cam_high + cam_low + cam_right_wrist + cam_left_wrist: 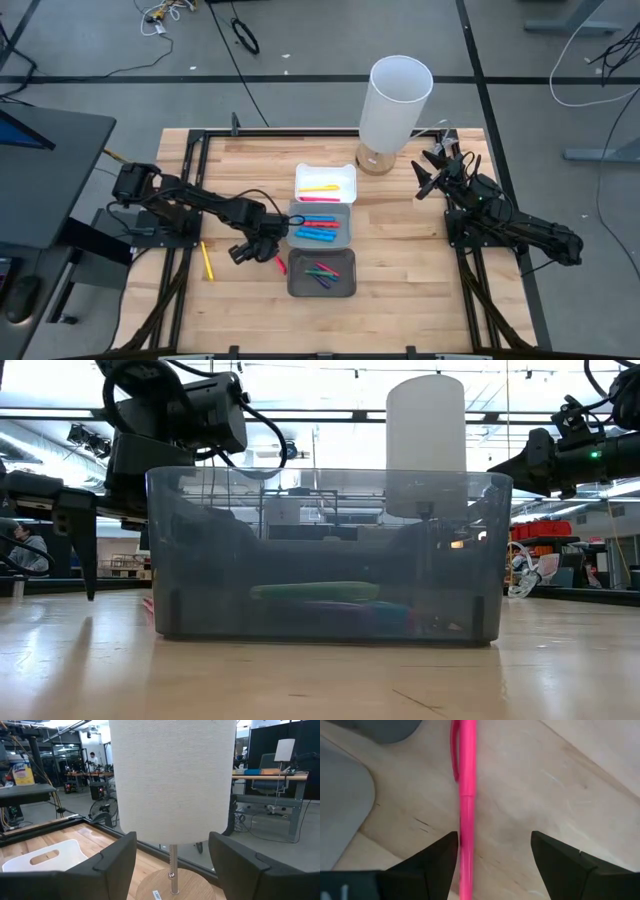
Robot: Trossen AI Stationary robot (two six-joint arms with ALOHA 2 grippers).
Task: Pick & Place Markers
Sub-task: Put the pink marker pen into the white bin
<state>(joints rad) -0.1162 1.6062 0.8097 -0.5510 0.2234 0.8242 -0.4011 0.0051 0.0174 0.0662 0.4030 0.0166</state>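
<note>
Fingers of the left gripper stand wide apart over the wooden surface, straddling a pink marker that lies close against one finger, off-centre in the gap. Its long axis runs along the fingers' reach, crossing the line they close on, so I judge a squeeze would catch it. From above, it sits at nine o'clock from the dark grey tray. Right gripper waits at three o'clock, fingers wide, empty, facing the lamp.
</note>
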